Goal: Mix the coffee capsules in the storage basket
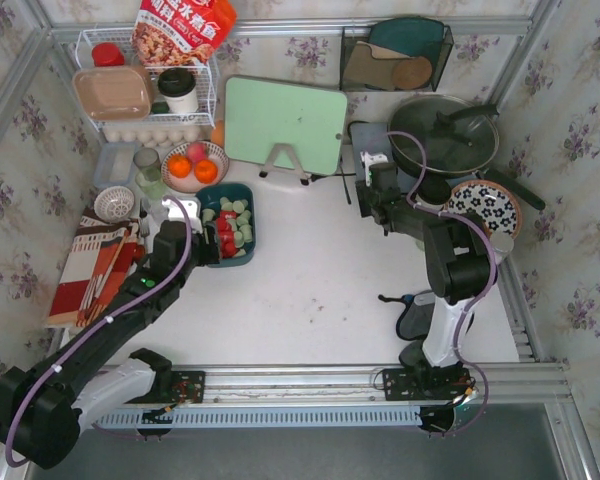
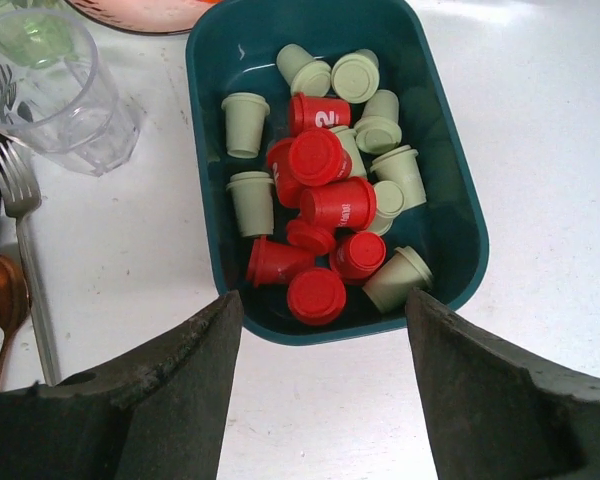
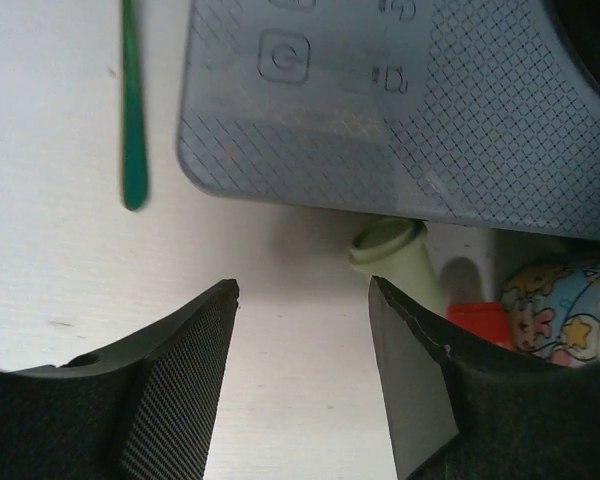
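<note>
The dark teal storage basket (image 1: 251,228) sits left of centre on the white table. It holds red and pale green coffee capsules (image 1: 232,225). In the left wrist view the basket (image 2: 477,235) has red capsules (image 2: 320,155) piled in the middle and near end, with green capsules (image 2: 250,200) around them and at the far end. My left gripper (image 2: 322,325) is open and empty, just short of the basket's near rim; it also shows in the top view (image 1: 202,245). My right gripper (image 1: 360,182) is open and empty (image 3: 302,300) over bare table, far from the basket.
A clear glass (image 2: 55,90), fork (image 2: 20,200) and spoon (image 2: 5,300) lie left of the basket. A fruit bowl (image 1: 193,165) is behind it. A green cutting board (image 1: 285,125), pan (image 1: 442,135) and patterned plate (image 1: 485,205) stand near my right arm. A grey induction cooktop and a pale green cup-shaped piece (image 3: 390,250) lie ahead of my right gripper.
</note>
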